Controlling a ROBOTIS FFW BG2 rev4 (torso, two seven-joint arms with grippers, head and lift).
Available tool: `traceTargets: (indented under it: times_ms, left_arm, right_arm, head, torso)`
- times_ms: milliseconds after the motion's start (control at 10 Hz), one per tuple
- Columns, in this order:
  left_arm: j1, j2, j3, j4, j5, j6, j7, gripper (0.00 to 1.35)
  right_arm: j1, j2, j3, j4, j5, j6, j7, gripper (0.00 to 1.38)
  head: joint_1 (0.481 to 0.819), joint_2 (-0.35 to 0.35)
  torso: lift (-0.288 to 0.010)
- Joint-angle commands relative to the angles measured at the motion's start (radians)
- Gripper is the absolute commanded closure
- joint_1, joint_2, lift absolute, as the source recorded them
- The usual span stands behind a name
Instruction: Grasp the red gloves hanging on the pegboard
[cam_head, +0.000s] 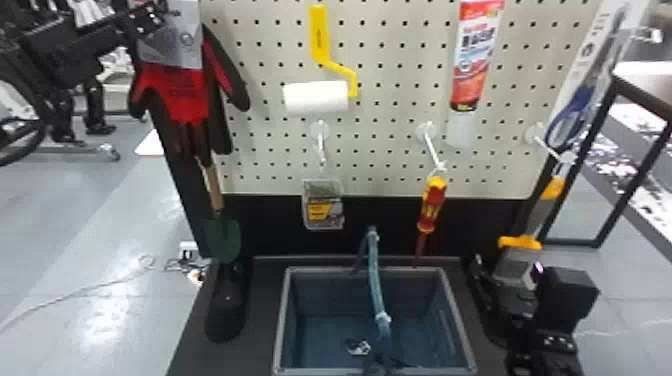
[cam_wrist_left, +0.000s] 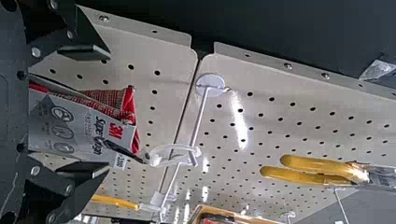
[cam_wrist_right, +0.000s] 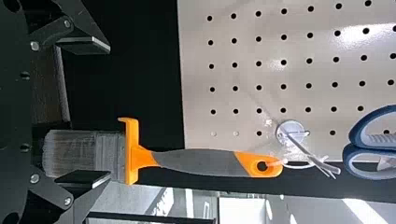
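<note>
Left gripper (cam_wrist_left: 93, 110), jaws wide, straddles the gloves' (cam_wrist_left: 109, 100) card at the pegboard's (cam_wrist_left: 280, 140) left edge; closing on card alone could tear it or snag the hook (cam_wrist_left: 173, 154).

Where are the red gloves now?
In the head view the red gloves hang at the pegboard's left edge, beside the paint roller, inside the open left gripper.
</note>
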Motion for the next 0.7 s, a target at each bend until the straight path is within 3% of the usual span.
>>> traceTargets:
  times_ms: [0, 100, 200, 300, 400, 600]
  left_arm:
    - [-0.011, 0.003, -0.013, 0.032, 0.034, 0.016, -0.012, 0.77]
    - [-0.020, 0.011, -0.027, 0.050, 0.048, 0.022, -0.023, 1.03]
    - [-0.027, 0.012, -0.035, 0.064, 0.064, 0.025, -0.031, 1.11]
    - [-0.038, 0.018, -0.044, 0.086, 0.060, 0.028, -0.065, 1.11]
    - [-0.046, 0.023, -0.061, 0.107, 0.070, 0.028, -0.083, 1.24]
    - [-0.041, 0.018, -0.064, 0.119, 0.079, 0.024, -0.084, 1.21]
  right_arm:
    - [0.000, 0.000, 0.000, 0.002, 0.001, 0.000, 0.001, 0.32]
    - [0.000, 0.000, 0.000, 0.002, 0.001, 0.000, 0.001, 0.32]
    - [-0.002, 0.000, 0.002, 0.002, -0.001, 0.000, 0.002, 0.32]
    - [-0.002, 0.000, 0.002, 0.003, -0.001, 0.000, 0.002, 0.32]
    - [-0.002, 0.000, 0.003, 0.003, -0.001, 0.000, 0.002, 0.32]
    - [-0.002, 0.000, 0.002, 0.003, -0.001, 0.000, 0.004, 0.32]
  head:
    - [0.549, 0.000]
    - [0.549, 0.000]
    - [0.549, 0.000]
    - [0.549, 0.000]
    - [0.549, 0.000]
    - [0.549, 0.000]
  torso:
    - [-0.100]
    - [-0.100]
    - [-0.100]
    - [-0.100]
    - [-0.100]
    - [-0.100]
